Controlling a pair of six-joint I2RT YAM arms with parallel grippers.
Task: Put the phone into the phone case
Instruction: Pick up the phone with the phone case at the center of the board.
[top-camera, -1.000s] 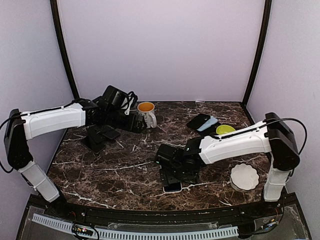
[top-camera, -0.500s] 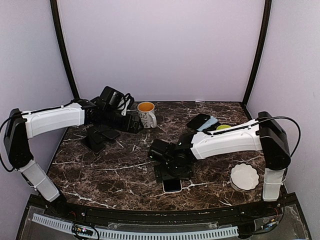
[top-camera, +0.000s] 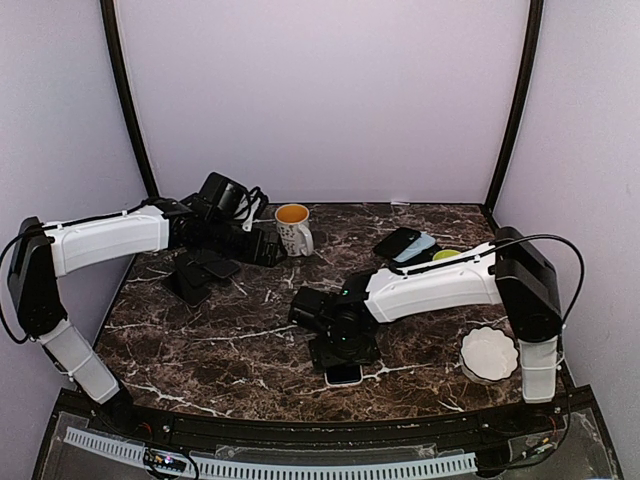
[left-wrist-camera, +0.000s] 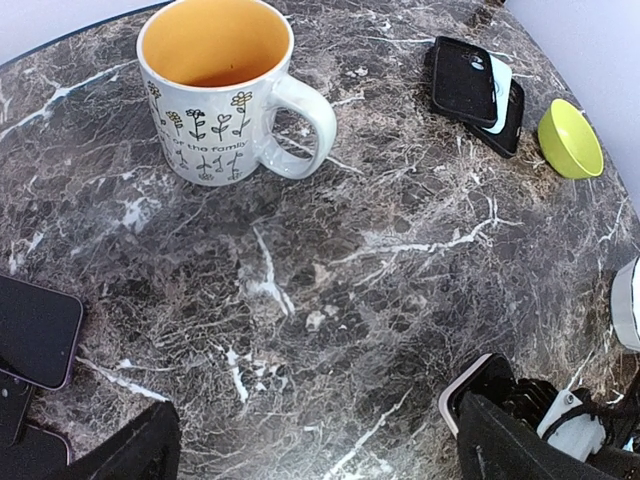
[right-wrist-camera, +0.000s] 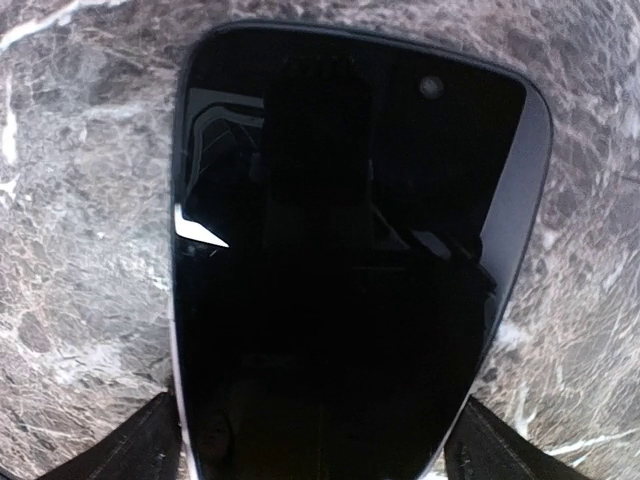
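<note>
The phone (right-wrist-camera: 350, 250), black screen up with a white edge, lies flat near the table's front (top-camera: 344, 375). My right gripper (right-wrist-camera: 315, 440) is low over it. Its fingers (right-wrist-camera: 150, 445) stand wide, one on each side of the phone, close against its long edges. A black phone case (left-wrist-camera: 463, 80) lies on a light-blue device at the back right (top-camera: 405, 243). Beside a mug, my left gripper (left-wrist-camera: 320, 455) hovers open over bare marble, holding nothing (top-camera: 262, 247).
A white flowered mug (left-wrist-camera: 225, 95) with an orange inside stands at the back middle. A lime bowl (left-wrist-camera: 570, 138) sits next to the case stack. A white dish (top-camera: 489, 353) is at the front right. Dark flat devices (left-wrist-camera: 35, 332) lie under the left arm.
My right arm has shifted left and settled lower over the phone, and its fingers have drawn in slightly. The phone has not moved. The left arm has barely moved.
</note>
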